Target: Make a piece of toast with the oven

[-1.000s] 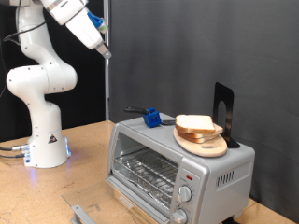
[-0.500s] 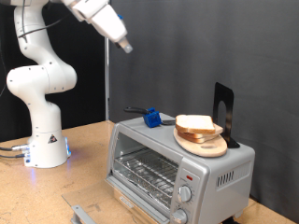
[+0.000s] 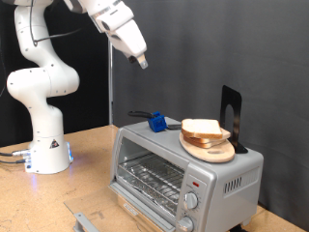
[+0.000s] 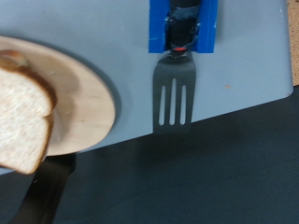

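1. Exterior view: the end effector [image 3: 142, 64] hangs high in the air toward the exterior view's top, well above the oven [image 3: 183, 166] and off to the exterior view's left of the things on its roof. It carries nothing; whether its fingers are parted or together cannot be told at this size.
2. Exterior view: the stack of toast [image 3: 202, 127] lies on a round wooden plate [image 3: 209, 148], which rests on the oven's roof toward the exterior view's right. A blue-handled spatula [image 3: 153, 120] lies on the roof to the exterior view's left of the plate, and a black stand [image 3: 231, 117] rises upright just behind the plate.
3. Exterior view: the oven sits on the desk [image 3: 87, 184] with its door lowered, the wire rack [image 3: 153, 178] visible inside and two round knobs [image 3: 190, 202] on its front panel. The white arm base [image 3: 41, 116] stands at the exterior view's left.
4. Wrist view: the camera looks down on the oven's grey roof [image 4: 234, 56]. The toast [image 4: 23, 117] sits on the wooden plate [image 4: 89, 93], both cut off by the frame edge. The slotted spatula [image 4: 174, 91] lies beside the plate without touching it. The end effector's fingers do not show here.
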